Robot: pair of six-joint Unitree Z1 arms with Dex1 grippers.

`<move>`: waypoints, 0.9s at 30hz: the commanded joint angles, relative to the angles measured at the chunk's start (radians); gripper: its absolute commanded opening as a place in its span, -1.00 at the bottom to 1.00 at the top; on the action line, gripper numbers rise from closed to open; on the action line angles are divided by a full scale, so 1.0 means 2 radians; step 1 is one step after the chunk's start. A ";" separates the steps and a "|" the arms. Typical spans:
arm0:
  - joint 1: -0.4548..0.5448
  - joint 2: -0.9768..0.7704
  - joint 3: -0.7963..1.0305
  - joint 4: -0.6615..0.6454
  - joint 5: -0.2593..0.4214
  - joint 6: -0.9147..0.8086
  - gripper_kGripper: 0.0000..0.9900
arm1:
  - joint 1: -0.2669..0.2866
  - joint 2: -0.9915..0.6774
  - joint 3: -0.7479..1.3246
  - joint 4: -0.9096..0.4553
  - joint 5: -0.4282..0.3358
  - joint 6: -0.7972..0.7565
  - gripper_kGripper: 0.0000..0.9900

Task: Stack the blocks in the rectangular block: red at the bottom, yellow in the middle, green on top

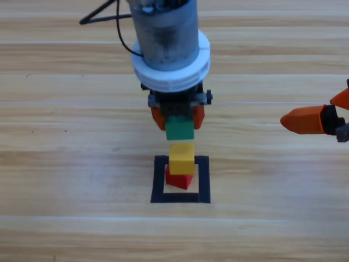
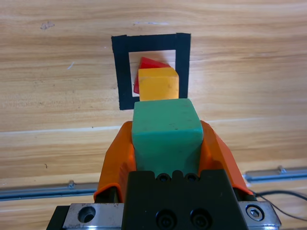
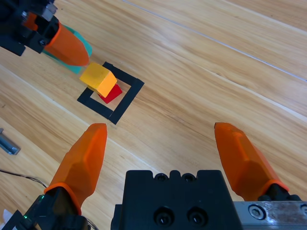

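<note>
Centre frame in the high view: left gripper (image 1: 178,119) clamped on the green cube (image 1: 179,130), orange jaws pressed to its two sides — held in the air just above the stack in the picture. Lower centre: yellow cube (image 1: 181,158) sitting on the red cube (image 1: 179,179), turned askew to it, both inside the tape square (image 1: 158,180) on the wooden table (image 1: 65,164). In the left wrist view, green cube (image 2: 166,134) filling the middle, yellow (image 2: 158,84) and red (image 2: 149,64) behind it within the black outline (image 2: 122,72). Far right edge of the high view: right gripper (image 1: 316,117) waiting, well apart from the stack — jaws spread wide, nothing between them in its own view (image 3: 163,153).
</note>
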 commanded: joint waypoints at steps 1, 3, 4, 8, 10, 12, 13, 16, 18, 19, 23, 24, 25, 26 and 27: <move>-0.009 0.039 0.004 0.004 0.018 -0.008 -0.98 | -0.010 -0.002 0.019 -0.010 -0.003 -0.001 0.99; -0.009 0.043 0.004 0.003 0.022 -0.008 -0.98 | -0.010 -0.003 0.019 -0.010 -0.003 -0.001 0.99; -0.009 0.044 0.003 0.003 0.022 -0.007 -0.98 | -0.010 -0.002 0.019 -0.010 -0.003 -0.001 0.99; -0.009 0.056 -0.001 0.003 0.023 -0.005 -0.98 | -0.010 -0.002 0.019 -0.010 -0.003 -0.001 0.99; -0.009 0.061 -0.006 0.003 0.022 -0.004 -0.98 | -0.010 -0.002 0.019 -0.010 -0.003 -0.001 0.99; -0.009 0.065 -0.008 0.003 0.022 -0.004 -0.98 | -0.010 -0.002 0.019 -0.011 -0.002 -0.001 0.99; -0.009 0.066 -0.009 0.003 0.022 -0.004 -0.98 | -0.010 -0.001 0.019 -0.011 -0.002 -0.001 0.99; -0.009 0.072 -0.014 0.003 0.020 -0.003 -0.98 | -0.010 0.000 0.019 -0.013 -0.002 -0.001 0.99; -0.009 0.075 -0.015 0.003 0.019 -0.002 -0.98 | -0.010 0.000 0.019 -0.013 -0.002 -0.001 0.99; -0.009 0.075 -0.018 0.003 0.019 -0.001 -0.98 | -0.010 0.000 0.020 -0.013 -0.002 -0.001 0.99; -0.009 0.072 -0.021 0.003 0.019 0.000 -0.98 | -0.010 0.000 0.022 -0.013 -0.002 -0.002 0.99; -0.009 0.072 -0.021 0.003 0.018 0.000 -0.98 | -0.010 0.000 0.022 -0.014 -0.002 -0.002 0.99; -0.009 0.072 -0.021 0.003 0.018 0.000 -0.98 | -0.010 0.000 0.022 -0.014 -0.002 -0.002 0.99; -0.009 0.072 -0.021 0.003 0.017 0.001 -0.98 | -0.010 0.000 0.022 -0.014 -0.002 -0.002 0.99; -0.009 0.072 -0.021 0.003 0.016 0.001 -0.98 | -0.010 0.001 0.022 -0.015 -0.002 -0.002 0.99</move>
